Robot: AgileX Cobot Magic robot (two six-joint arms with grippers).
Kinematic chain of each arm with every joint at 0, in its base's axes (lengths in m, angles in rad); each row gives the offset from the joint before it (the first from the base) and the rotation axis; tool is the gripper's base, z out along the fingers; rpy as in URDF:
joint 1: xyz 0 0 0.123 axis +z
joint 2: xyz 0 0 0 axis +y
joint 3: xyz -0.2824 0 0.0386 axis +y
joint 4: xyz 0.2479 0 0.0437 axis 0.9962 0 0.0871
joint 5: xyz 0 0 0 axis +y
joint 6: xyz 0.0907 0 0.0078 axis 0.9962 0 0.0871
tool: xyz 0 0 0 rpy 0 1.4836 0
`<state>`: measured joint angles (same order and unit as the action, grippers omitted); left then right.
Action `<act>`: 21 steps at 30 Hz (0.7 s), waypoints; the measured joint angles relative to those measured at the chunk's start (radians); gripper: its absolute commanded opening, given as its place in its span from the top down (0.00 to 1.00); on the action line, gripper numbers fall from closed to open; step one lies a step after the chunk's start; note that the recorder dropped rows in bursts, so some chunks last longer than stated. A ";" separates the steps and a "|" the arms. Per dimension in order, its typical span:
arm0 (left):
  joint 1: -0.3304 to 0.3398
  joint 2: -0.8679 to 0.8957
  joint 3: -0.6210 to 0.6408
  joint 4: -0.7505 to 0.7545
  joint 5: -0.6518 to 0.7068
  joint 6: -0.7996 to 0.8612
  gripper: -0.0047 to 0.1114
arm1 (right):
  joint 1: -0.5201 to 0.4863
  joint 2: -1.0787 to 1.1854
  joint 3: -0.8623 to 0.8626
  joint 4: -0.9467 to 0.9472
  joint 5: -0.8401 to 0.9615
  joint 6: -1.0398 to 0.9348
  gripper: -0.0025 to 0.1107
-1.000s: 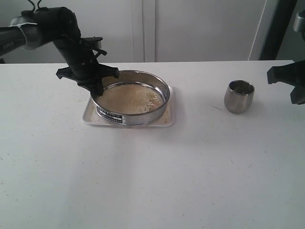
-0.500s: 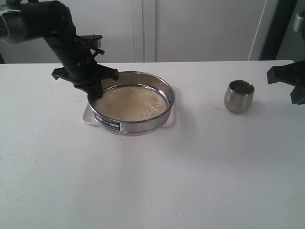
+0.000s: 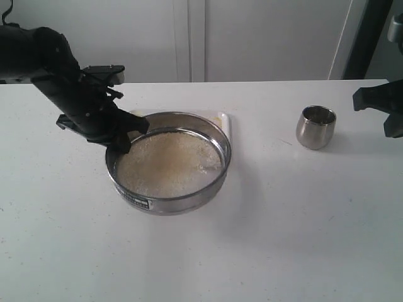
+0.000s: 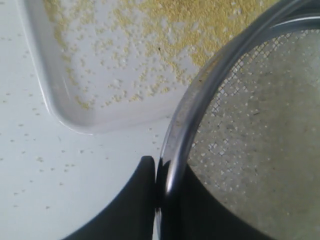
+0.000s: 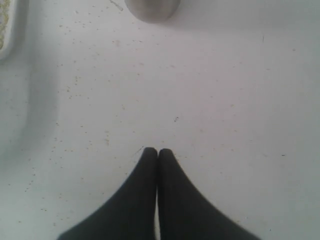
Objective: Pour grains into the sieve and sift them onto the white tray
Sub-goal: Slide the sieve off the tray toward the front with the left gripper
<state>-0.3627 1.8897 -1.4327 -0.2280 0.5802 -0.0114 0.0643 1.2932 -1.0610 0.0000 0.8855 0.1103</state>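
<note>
The left gripper point(image 4: 167, 175) is clamped narrowly on the sieve point(image 3: 179, 205), one finger outside the steel rim and one inside, over the mesh. Gripping the rim rather than the bottom keeps the mesh clear, so the grains point(image 3: 167, 165) can fall through. The sieve looks lifted and hangs toward the near side of the tray point(image 3: 220, 119), only partly over it (probably being carried off the tray after the shaking, though that is a guess). Anything falling from its near half would land on the table point(image 3: 283, 220), not the tray. The exterior view shows this offset and the pale bed of grains across the mesh, but only a strip of the tray behind the sieve. The left wrist view shows what that view hides: a tray corner with fine golden grains scattered on it, whitish grains on the mesh, and specks on the table beside the tray. The right gripper point(image 5: 158, 152) is pressed shut on nothing and hangs over bare table well to the right, with the cup point(image 3: 316, 127) between it and the sieve.
</note>
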 measured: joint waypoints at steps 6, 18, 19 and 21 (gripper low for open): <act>-0.050 -0.052 0.139 -0.014 -0.100 0.035 0.96 | 0.000 0.000 0.000 0.000 0.000 0.000 0.98; -0.194 -0.088 0.264 -0.018 -0.248 0.057 0.96 | 0.000 0.000 0.000 0.000 0.000 0.000 0.98; -0.197 -0.088 0.264 -0.018 -0.251 0.057 0.96 | 0.000 0.000 0.000 0.000 0.000 0.000 0.98; -0.201 -0.088 0.264 -0.018 -0.263 0.057 0.96 | 0.000 0.000 0.000 0.000 0.000 0.000 0.98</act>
<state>-0.5642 1.8012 -1.1691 -0.2459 0.3167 0.0459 0.0643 1.2932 -1.0610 0.0000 0.8855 0.1103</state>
